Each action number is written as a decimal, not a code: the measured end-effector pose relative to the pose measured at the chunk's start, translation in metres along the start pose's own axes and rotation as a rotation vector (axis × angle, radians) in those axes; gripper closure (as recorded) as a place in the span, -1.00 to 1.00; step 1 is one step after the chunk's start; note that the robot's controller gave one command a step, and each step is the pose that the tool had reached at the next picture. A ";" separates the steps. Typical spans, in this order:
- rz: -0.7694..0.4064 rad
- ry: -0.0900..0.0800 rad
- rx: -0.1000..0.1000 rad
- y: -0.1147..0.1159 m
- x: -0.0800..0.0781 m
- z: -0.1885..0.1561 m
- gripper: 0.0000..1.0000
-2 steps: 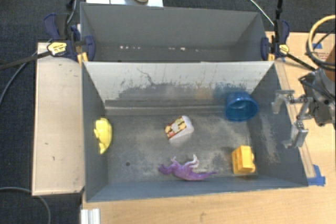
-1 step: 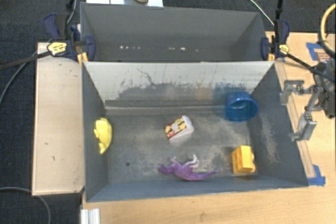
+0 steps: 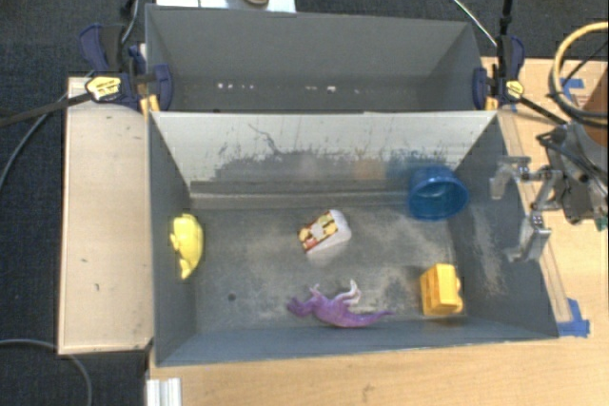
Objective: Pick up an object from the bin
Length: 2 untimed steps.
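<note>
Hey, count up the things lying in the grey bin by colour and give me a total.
Yellow: 2, a toy figure by the left wall and a block toward the right
Blue: 1, a cup
Purple: 1, a lizard
White: 1, a small box
Total: 5

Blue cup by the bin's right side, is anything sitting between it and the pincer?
Nothing visible does. The blue cup lies just left of the open pincer, with bare grey bin wall between them. The yellow block lies nearer the front, off that line.
</note>
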<state>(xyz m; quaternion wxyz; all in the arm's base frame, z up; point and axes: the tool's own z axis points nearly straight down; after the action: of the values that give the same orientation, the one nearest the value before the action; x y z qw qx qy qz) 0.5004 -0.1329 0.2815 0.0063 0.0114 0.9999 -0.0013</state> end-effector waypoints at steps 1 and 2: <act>0.012 0.001 0.000 0.015 -0.002 0.061 -1.00; -0.022 0.000 0.000 0.018 -0.012 0.099 -1.00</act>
<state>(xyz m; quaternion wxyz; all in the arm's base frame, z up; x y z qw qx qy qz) 0.5146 -0.1154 0.1823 0.0065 0.0005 1.0000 -0.0012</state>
